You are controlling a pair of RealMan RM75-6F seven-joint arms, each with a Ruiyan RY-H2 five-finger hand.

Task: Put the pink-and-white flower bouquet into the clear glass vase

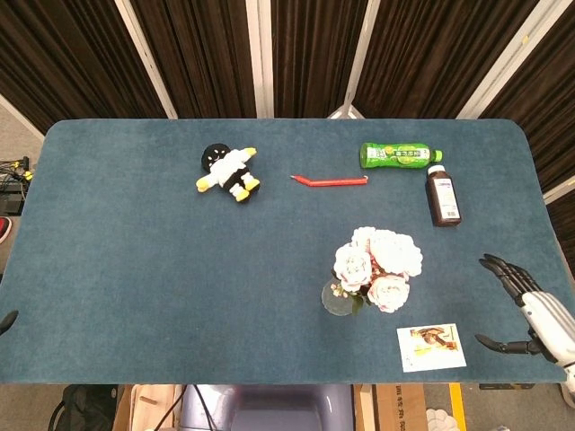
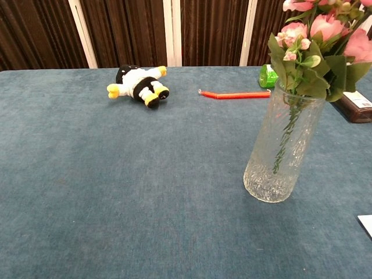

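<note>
Your bouquet [image 1: 379, 267] stands in the clear glass vase [image 2: 282, 152], stems down inside the glass and the pink-and-white heads leaning out over its rim. The vase sits upright on the table [image 1: 135, 260], toward the near edge and right of middle. Your right hand [image 1: 530, 310] hangs at the near right corner, well apart from the vase, fingers spread and holding nothing. Your left hand shows only as a dark fingertip at the left edge of the head view. A printed card [image 1: 431, 347] lies at the near edge between vase and hand. Toward the far edge lie a plush penguin [image 1: 229, 172], a red straw [image 1: 330, 180], a green bottle [image 1: 400, 155] and a brown bottle [image 1: 443, 197].
</note>
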